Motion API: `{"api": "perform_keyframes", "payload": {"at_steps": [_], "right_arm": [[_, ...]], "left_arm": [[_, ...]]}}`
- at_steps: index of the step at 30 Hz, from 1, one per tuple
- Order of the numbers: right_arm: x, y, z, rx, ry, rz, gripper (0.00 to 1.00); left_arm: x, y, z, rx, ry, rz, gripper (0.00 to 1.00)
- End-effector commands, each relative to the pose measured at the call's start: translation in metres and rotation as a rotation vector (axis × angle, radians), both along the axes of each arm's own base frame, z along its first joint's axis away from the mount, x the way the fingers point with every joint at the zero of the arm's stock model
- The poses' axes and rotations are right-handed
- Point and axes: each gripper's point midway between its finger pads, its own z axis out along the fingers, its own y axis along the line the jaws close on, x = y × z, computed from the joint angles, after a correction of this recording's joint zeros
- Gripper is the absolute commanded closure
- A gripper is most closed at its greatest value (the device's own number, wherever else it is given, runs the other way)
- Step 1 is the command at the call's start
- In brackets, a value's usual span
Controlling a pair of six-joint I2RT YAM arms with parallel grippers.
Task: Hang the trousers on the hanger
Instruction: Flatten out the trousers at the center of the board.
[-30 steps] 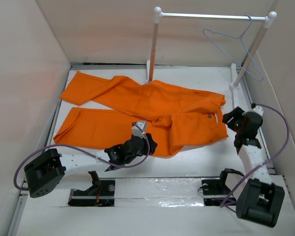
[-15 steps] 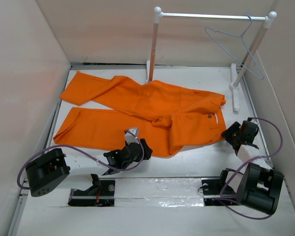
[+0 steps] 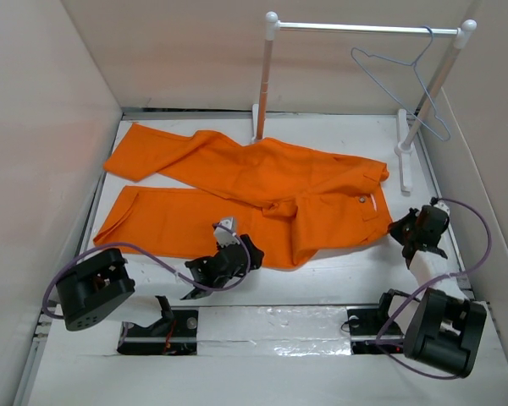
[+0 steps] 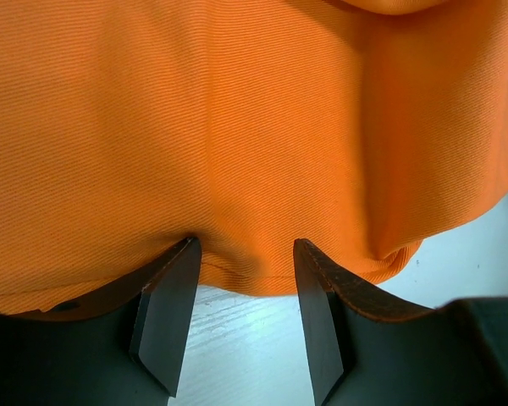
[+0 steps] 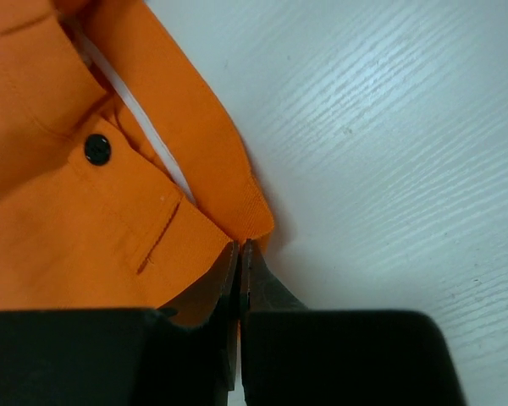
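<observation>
The orange trousers (image 3: 237,178) lie flat on the white table, legs to the left, waistband and button (image 3: 360,200) to the right. My left gripper (image 3: 244,249) stands open at the near edge of the cloth. In the left wrist view its two fingers (image 4: 243,245) straddle that edge of the trousers (image 4: 237,127). My right gripper (image 3: 402,229) is low at the waistband's right end. In the right wrist view it (image 5: 240,245) is shut on the waistband corner of the trousers (image 5: 68,211), below the black button (image 5: 96,150). The hanger (image 3: 383,59) hangs from the rail.
A white two-post rail stand with a metal crossbar (image 3: 364,28) stands at the back right; its right post foot (image 3: 404,165) is just beyond the right gripper. Pale walls enclose the table on the left, back and right. Purple cables loop from both arms near the front.
The right arm has drawn back and down to the waistband corner, and its jaws have gone from open to shut. The left gripper has shifted slightly left along the near edge and remains open.
</observation>
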Motion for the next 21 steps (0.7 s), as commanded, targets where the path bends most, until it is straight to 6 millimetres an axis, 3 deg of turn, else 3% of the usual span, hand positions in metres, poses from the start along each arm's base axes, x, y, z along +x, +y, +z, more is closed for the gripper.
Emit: {"api": "perform_keyframes", "payload": {"at_steps": [1, 6, 8, 16, 19, 21], "right_arm": [[0.015, -0.025, 0.054, -0.117, -0.120, -0.068, 1.00], [-0.009, -0.057, 0.111, -0.262, -0.213, -0.254, 1.00], [-0.014, -0.064, 0.124, -0.289, -0.227, -0.292, 1.00], [-0.027, -0.092, 0.093, -0.306, -0.052, -0.368, 0.97], [-0.028, -0.082, 0.072, -0.262, 0.000, -0.307, 0.86], [-0.031, -0.079, 0.065, -0.264, 0.007, -0.288, 0.67]], "left_arm": [[-0.016, 0.041, -0.042, 0.134, 0.100, 0.049, 0.54], [-0.018, 0.054, -0.036, 0.105, 0.084, 0.089, 0.54], [-0.020, 0.063, -0.040, 0.115, 0.093, 0.105, 0.54], [-0.027, 0.072, -0.035, 0.044, 0.095, 0.120, 0.54], [-0.027, 0.069, -0.027, 0.016, 0.090, 0.111, 0.54], [-0.029, 0.069, -0.018, 0.024, 0.077, 0.100, 0.55]]}}
